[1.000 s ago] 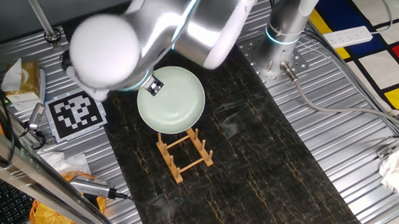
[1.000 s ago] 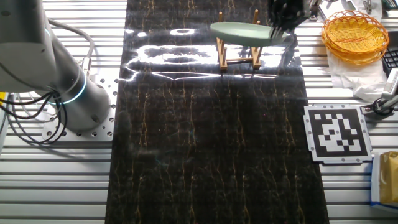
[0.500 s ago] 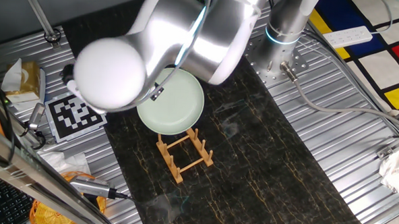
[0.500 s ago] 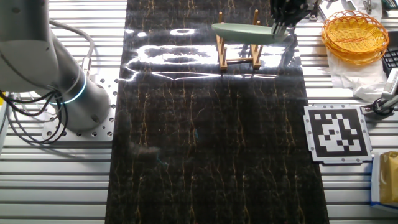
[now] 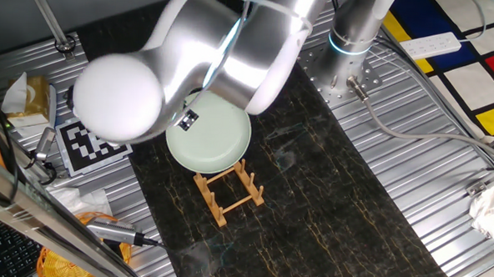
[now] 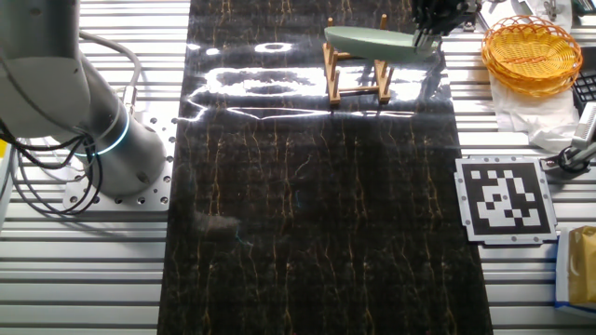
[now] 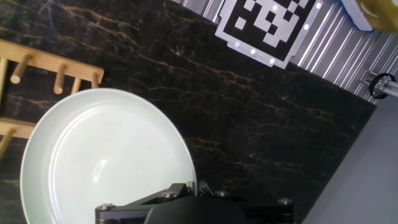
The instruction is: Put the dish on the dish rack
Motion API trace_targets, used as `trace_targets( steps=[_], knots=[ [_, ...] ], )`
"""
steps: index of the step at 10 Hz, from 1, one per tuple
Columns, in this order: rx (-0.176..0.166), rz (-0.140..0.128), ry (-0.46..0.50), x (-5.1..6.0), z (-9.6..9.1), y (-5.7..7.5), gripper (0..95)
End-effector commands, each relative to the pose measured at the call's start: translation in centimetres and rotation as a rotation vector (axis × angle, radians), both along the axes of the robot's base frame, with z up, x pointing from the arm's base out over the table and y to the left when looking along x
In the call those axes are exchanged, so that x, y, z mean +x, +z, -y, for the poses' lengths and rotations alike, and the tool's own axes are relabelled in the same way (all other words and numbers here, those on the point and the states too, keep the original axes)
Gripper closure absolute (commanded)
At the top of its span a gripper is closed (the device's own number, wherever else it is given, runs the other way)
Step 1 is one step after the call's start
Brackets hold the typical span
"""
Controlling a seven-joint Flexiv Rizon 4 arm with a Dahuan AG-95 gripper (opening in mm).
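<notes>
The dish point(image 5: 211, 137) is a pale mint-green plate held flat in the air, partly over the wooden dish rack point(image 5: 229, 193). In the other fixed view the dish point(image 6: 372, 43) hovers edge-on just above the rack's pegs point(image 6: 356, 76). My gripper point(image 6: 426, 35) is shut on the dish's rim. In the hand view the dish point(image 7: 106, 155) fills the lower left, the rack point(image 7: 37, 78) shows beyond its left edge, and my gripper point(image 7: 194, 186) clamps the rim at the bottom.
A black-and-white marker board point(image 5: 95, 140) lies left of the dark mat point(image 5: 311, 208). A yellow wicker basket point(image 6: 531, 51) stands near the rack. The arm's base point(image 5: 351, 43) is at the back. Tools lie on the metal table edge point(image 5: 109, 231).
The dish has shifted slightly closer to the rack and now overlaps its top end more. The arm has swung a little leftward in the fixed view.
</notes>
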State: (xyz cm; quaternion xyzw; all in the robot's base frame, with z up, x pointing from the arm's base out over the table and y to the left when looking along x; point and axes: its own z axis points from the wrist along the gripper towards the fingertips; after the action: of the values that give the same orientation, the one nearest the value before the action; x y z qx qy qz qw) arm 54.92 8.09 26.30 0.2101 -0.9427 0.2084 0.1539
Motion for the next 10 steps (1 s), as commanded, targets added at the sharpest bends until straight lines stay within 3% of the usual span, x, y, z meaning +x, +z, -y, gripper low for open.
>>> trace_targets(
  steps=[1,4,6,8,10],
  knots=[
    [-0.014,-0.001,0.007,-0.16,0.06,-0.01,95.0],
    [-0.011,0.058,0.045,-0.16,0.06,-0.01,95.0],
    [-0.007,0.06,0.086,-0.16,0.06,-0.01,95.0],
    [-0.025,0.049,0.107,-0.16,0.06,-0.01,95.0],
    [-0.094,0.01,0.111,-0.16,0.06,-0.01,95.0]
  ],
)
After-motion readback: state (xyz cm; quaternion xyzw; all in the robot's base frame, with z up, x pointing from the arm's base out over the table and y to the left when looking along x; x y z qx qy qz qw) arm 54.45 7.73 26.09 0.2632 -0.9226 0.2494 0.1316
